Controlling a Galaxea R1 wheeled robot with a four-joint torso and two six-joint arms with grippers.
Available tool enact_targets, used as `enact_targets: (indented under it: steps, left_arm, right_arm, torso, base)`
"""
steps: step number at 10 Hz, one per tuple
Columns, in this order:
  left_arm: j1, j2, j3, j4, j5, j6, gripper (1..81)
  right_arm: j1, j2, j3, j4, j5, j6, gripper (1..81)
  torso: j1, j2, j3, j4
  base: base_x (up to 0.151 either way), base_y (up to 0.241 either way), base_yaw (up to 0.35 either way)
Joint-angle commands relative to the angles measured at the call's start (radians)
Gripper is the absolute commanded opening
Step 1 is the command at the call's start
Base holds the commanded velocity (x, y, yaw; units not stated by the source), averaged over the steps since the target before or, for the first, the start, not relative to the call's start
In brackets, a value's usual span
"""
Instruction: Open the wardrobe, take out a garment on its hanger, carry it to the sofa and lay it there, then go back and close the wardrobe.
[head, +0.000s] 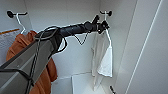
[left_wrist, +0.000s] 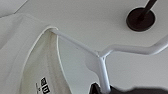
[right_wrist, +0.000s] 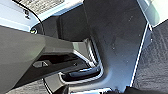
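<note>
White garment (head: 105, 58) hangs inside wardrobe (head: 75, 22).

Thin white plastic hanger (left_wrist: 105, 53) carries a white thin-fabric T-shirt (left_wrist: 27, 65) inside a white wardrobe (left_wrist: 82, 17).

Seen from below, the hanger's arms branch from a central stem, one running into the shirt's open collar, where a small printed label (left_wrist: 43, 85) shows. A round black hook base (left_wrist: 140, 18) sits on the white panel above. A dark part of the left gripper (left_wrist: 100, 90) meets the stem's base.
</note>
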Motion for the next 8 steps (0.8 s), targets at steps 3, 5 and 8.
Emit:
enact_targets:
  steps: [3,5,8]
  left_arm:
    - [-0.259,-0.147,0.145,0.005,-0.052,0.025,1.0]
    - [-0.281,-0.234,0.198,0.01,-0.047,0.025,1.0]
    - [-0.29,-0.325,0.269,0.016,-0.039,0.027,1.0]
  right_arm:
    - [0.019,0.011,0.007,-0.002,-0.057,-0.008,81.1]
    - [0.024,0.011,0.007,-0.002,-0.057,-0.008,81.1]
    - [0.029,0.013,0.01,-0.004,-0.057,-0.008,81.1]
  torso:
    - [0.0,0.0,0.0,0.0]
    - [0.0,0.0,0.0,0.0]
    - [0.0,0.0,0.0,0.116]
  base:
    - [0.0,0.0,0.0]
    - [0.0,0.0,0.0]
    - [0.0,0.0,0.0]
